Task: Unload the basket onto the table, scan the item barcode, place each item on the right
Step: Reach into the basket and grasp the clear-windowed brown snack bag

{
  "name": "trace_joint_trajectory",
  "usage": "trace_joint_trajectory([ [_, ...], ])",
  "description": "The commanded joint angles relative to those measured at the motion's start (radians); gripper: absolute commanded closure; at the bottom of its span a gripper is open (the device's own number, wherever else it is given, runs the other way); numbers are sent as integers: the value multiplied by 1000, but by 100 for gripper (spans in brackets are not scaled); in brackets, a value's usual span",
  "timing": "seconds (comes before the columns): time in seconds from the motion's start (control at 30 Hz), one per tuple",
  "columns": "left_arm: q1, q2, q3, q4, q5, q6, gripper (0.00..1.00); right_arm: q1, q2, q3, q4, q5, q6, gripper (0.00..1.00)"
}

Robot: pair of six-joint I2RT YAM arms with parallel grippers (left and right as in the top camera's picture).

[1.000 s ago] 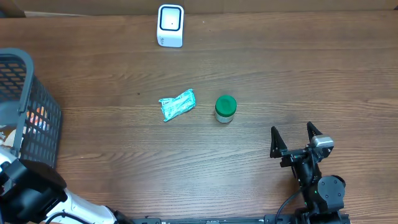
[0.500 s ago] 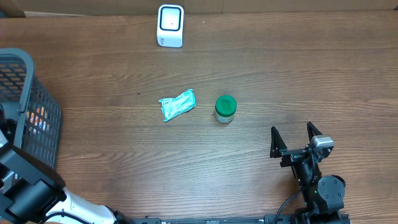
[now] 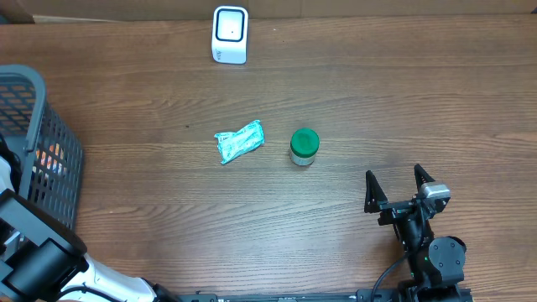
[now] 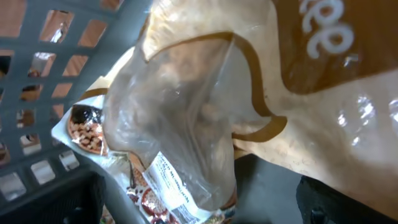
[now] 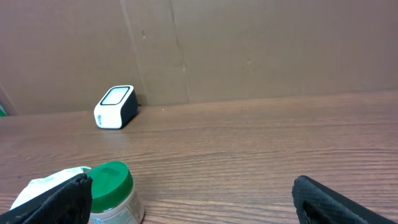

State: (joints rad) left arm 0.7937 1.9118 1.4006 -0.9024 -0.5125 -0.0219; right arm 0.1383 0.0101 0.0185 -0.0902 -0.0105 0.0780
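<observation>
One wide wooden table (image 3: 377, 109) fills the overhead view. At its left edge stands a grey plastic-mesh basket (image 3: 54, 168), the largest thing on it.

The left arm (image 3: 33, 252) comes up from the near left corner and reaches into the basket, and its wrist camera looks down at a slant among the contents. There the left gripper (image 4: 199, 208) shows only as dark shapes in the two bottom corners, set wide apart with nothing clamped between them.

Below it lies a big brown snack bag (image 4: 323, 93) with pale lettering. A clear crumpled bag (image 4: 174, 124) lies partly over that. A smaller nut packet (image 4: 87, 134) lies under both, against the basket wall. A white printed strip runs along the packet's lower edge, but its print is too small to read.

The right arm (image 3: 428, 243) sits at the near right of the table. The right gripper (image 3: 393, 171) is spread wide, holds nothing and points toward the far side, well apart from everything.

The white scanner (image 3: 230, 33) stands upright at the far edge, left of centre, its window facing up.

Near the middle of the table lies a crinkled green packet (image 3: 240, 141). Just to its right, not touching it, stands a small jar (image 3: 304, 147) with a green lid.
</observation>
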Motion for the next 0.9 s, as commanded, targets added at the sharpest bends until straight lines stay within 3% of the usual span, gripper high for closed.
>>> trace_joint_trajectory([
  [0.0,5,-2,-42,37,-11,74,0,3,-7,-10,6,10,1,0],
  [0.17,5,-2,-71,98,-10,79,3,4,-7,-10,6,10,1,0],
  [0.3,5,-2,-71,107,2,79,24,4,-7,-10,6,10,1,0],
  [0.57,5,-2,-144,159,40,94,23,3,-7,-10,6,10,1,0],
  [0.7,5,-2,-177,184,38,95,31,3,-7,-10,6,10,1,0],
  [0.77,5,-2,-185,190,39,98,42,3,-7,-10,6,10,1,0],
  [0.8,5,-2,-187,189,38,98,54,3,-7,-10,6,10,1,0],
  [0.83,5,-2,-187,189,39,98,74,4,-7,-10,6,10,1,0],
  [0.87,5,-2,-187,189,38,98,85,3,-7,-10,6,10,1,0],
])
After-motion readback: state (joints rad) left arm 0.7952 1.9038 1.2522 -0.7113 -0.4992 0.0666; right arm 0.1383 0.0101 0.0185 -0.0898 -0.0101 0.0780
